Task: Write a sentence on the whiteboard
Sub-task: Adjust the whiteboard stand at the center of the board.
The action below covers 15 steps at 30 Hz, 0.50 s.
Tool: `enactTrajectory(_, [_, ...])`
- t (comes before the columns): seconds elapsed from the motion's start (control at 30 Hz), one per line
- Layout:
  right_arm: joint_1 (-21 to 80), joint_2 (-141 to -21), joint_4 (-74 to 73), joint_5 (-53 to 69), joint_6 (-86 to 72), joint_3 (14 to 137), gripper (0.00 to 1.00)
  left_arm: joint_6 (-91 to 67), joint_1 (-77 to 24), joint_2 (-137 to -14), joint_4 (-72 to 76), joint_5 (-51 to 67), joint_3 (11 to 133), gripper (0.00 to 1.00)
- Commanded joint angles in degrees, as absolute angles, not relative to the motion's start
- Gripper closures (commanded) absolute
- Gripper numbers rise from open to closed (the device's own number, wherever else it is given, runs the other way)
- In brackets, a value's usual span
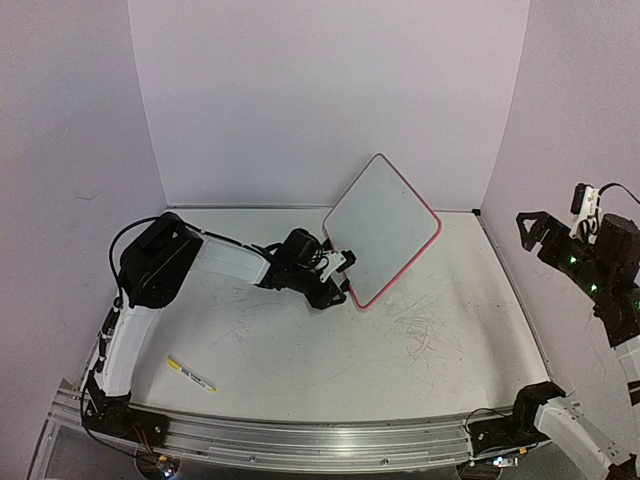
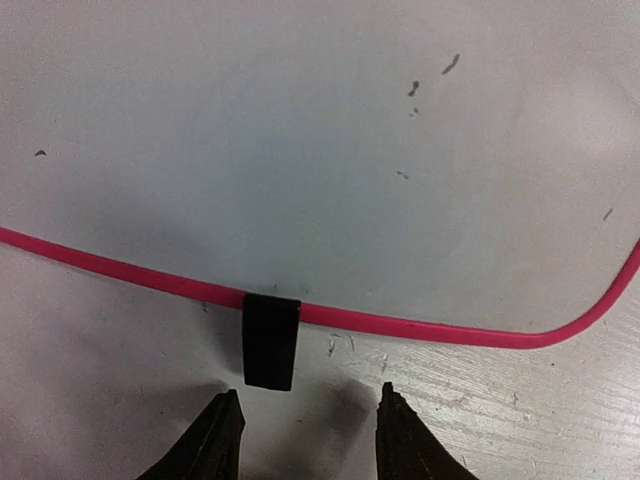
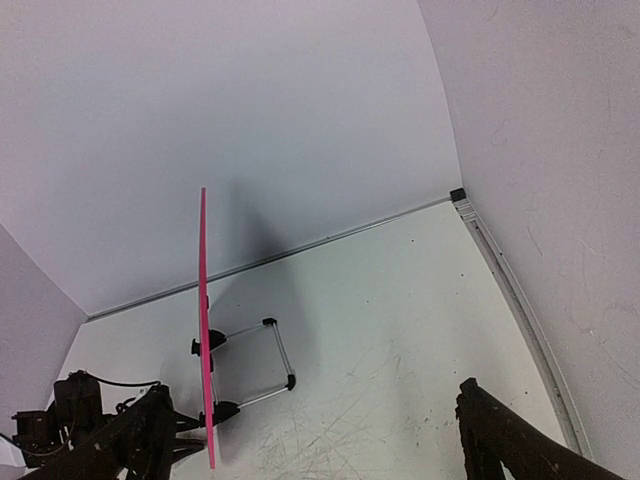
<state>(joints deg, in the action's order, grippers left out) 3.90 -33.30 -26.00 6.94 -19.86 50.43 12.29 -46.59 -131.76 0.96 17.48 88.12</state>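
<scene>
The whiteboard [image 1: 385,230] is being propped up on the counter [image 1: 300,350], towards the back and right of centre, tilted with 1 corner pointing up. In the right wrist view it is being seen edge-on, and a wire stand [image 3: 278,352] is reaching out from its foot across the counter. The left hand [image 2: 310,415] is being held low, near the board's lower left edge. Its 2 fingers are partly spread with nothing between them, and a black clip [image 2: 271,340] on the pink rim is sitting just ahead of the gap. The right hand [image 3: 308,400] is being held up at the right side, spread wide and carrying nothing. A yellow marker [image 1: 191,374] is lying near the front left, well apart from the board.
</scene>
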Motion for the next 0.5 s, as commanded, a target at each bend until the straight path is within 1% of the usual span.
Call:
enactTrajectory(0.0, [4.3, -33.7, -22.6, 7.1, -20.4, 49.3, 0.02, 15.9, -47.0, -134.7, -3.1, 15.2, 92.4, 0.54])
enactTrajectory(0.2, [4.2, -34.7, -22.0, 7.3, -21.0, 48.5, 0.02, 17.1, -47.5, -137.1, -4.1, 14.8, 96.4, 0.58])
enactTrajectory(0.3, [4.2, -34.7, -21.9, 7.0, -22.1, 48.1, 0.02, 17.9, -47.9, -137.8, -4.2, 14.6, 97.7, 0.62])
enactTrajectory(0.37, [4.2, -34.7, -21.9, 6.0, -23.5, 47.9, 0.02, 18.0, -48.2, -137.9, -4.3, 14.3, 98.1, 0.65])
enactTrajectory(0.47, [4.2, -33.7, -22.1, 3.4, -24.9, 47.4, 0.02, 17.7, -49.3, -137.6, -4.2, 13.0, 98.0, 0.76])
